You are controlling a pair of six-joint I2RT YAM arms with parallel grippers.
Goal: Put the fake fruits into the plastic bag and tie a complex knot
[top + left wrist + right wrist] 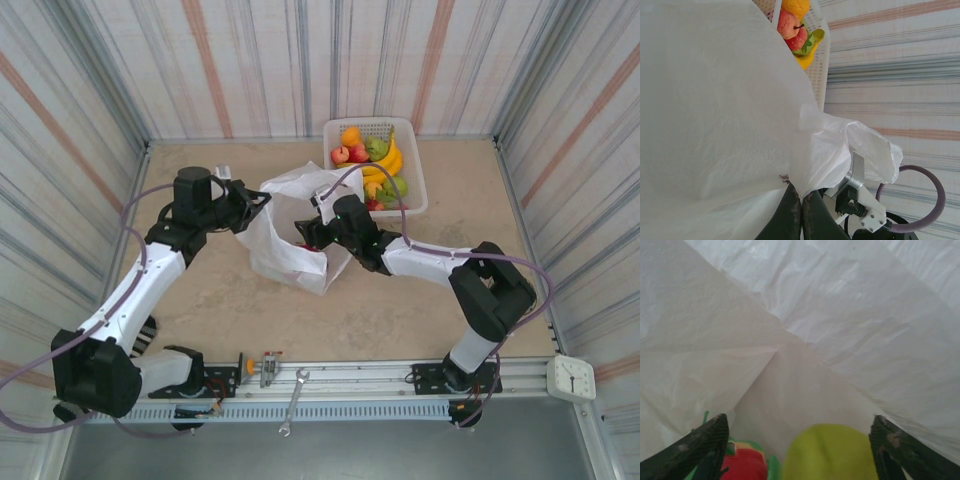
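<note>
In the right wrist view, a blurred yellow-green fruit (830,452) and a red-and-green fruit (742,464) run off the bottom edge; what kinds these 2 are cannot be told. In the left wrist view, the bag (715,100) hides most of the basket (818,65). From above, the right gripper (315,235) has its tips lost inside the bag's mouth.
</note>
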